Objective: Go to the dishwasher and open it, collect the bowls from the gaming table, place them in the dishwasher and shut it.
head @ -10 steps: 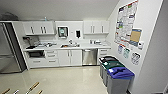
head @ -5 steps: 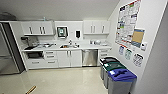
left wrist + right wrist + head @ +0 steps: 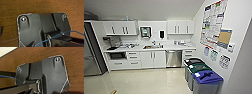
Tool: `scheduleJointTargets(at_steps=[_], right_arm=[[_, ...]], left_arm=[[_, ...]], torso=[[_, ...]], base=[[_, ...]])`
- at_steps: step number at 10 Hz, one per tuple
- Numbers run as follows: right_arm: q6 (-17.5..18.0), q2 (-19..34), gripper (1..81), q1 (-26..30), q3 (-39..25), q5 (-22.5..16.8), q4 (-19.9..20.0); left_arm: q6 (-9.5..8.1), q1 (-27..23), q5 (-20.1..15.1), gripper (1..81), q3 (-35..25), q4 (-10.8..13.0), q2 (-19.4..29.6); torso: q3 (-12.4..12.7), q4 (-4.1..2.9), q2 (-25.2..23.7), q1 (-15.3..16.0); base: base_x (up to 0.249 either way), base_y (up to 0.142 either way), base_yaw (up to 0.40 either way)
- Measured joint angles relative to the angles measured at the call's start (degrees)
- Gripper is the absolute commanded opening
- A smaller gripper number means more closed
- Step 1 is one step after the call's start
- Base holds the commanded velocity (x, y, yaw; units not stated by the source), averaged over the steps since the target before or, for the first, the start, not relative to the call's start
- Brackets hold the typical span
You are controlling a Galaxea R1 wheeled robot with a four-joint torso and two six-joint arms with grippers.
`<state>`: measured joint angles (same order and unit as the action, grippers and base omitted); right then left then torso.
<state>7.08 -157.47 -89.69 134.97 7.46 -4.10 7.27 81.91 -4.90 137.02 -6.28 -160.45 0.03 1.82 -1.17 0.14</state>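
A small office kitchen lies ahead in the head view, seen from across a pale floor. The dishwasher, its steel front shut, sits under the white counter just beside the double cabinet doors below the sink, a sensible spot since it can share the sink's water and drain. It is well apart from the camera, with open floor between, so the task appears to be at its first step: the approach, with the door not yet opened. No bowls can be made out on the counter from this far off.

Along the right wall three bins stand in a row, the blue-lidded bin nearest, then a green-lidded bin and a black-lidded bin, lined up under the posters, which probably explain the sorting. They narrow the way on the dishwasher's right side, so a path down the middle of the floor looks the safer line. A tall steel fridge closes the left end.

Both wrist views look past the robot's own dark plates onto a brown wood-grain surface, which suggests the arms are tucked in for driving. Whether either gripper is open or closed, or holds anything, cannot be told.
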Motion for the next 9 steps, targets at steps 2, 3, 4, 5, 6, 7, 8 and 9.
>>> scheduleJointTargets(at_steps=[2, 3, 4, 5, 6, 7, 8, 9], right_arm=[[0.0, 0.0, 81.1, 0.0, 0.0, 0.0, 0.0], [0.0, 0.0, 81.1, 0.0, 0.0, 0.0, 0.0], [0.0, 0.0, 81.1, 0.0, 0.0, 0.0, 0.0], [0.0, 0.0, 81.1, 0.0, 0.0, 0.0, 0.0], [0.0, 0.0, 81.1, 0.0, 0.0, 0.0, 0.0], [0.0, 0.0, 81.1, 0.0, 0.0, 0.0, 0.0], [0.0, 0.0, 81.1, 0.0, 0.0, 0.0, 0.0], [0.0, 0.0, 81.1, 0.0, 0.0, 0.0, 0.0]], left_arm=[[0.0, 0.0, 0.0, 81.1, 0.0, 0.0, 0.0], [0.0, 0.0, 0.0, 81.1, 0.0, 0.0, 0.0], [0.0, 0.0, 0.0, 81.1, 0.0, 0.0, 0.0], [0.0, 0.0, 0.0, 81.1, 0.0, 0.0, 0.0], [0.0, 0.0, 0.0, 81.1, 0.0, 0.0, 0.0], [0.0, 0.0, 0.0, 81.1, 0.0, 0.0, 0.0], [0.0, 0.0, 0.0, 81.1, 0.0, 0.0, 0.0], [0.0, 0.0, 0.0, 81.1, 0.0, 0.0, 0.1]], torso=[[0.0, 0.0, 0.0, 0.0], [0.0, 0.0, 0.0, 0.0], [0.0, 0.0, 0.0, 0.0], [0.0, 0.0, 0.0, 0.0], [0.0, 0.0, 0.0, 0.0], [0.0, 0.0, 0.0, 0.0], [0.0, 0.0, 0.0, 0.0], [0.0, 0.0, 0.0, 0.0]], base=[[0.135, 0.0, 0.0], [0.135, 0.0, 0.0], [0.135, 0.0, 0.0], [0.135, 0.0, 0.0], [0.135, 0.0, 0.0], [0.134, 0.0, 0.0], [0.135, 0.0, 0.0], [0.135, 0.0, 0.0]])
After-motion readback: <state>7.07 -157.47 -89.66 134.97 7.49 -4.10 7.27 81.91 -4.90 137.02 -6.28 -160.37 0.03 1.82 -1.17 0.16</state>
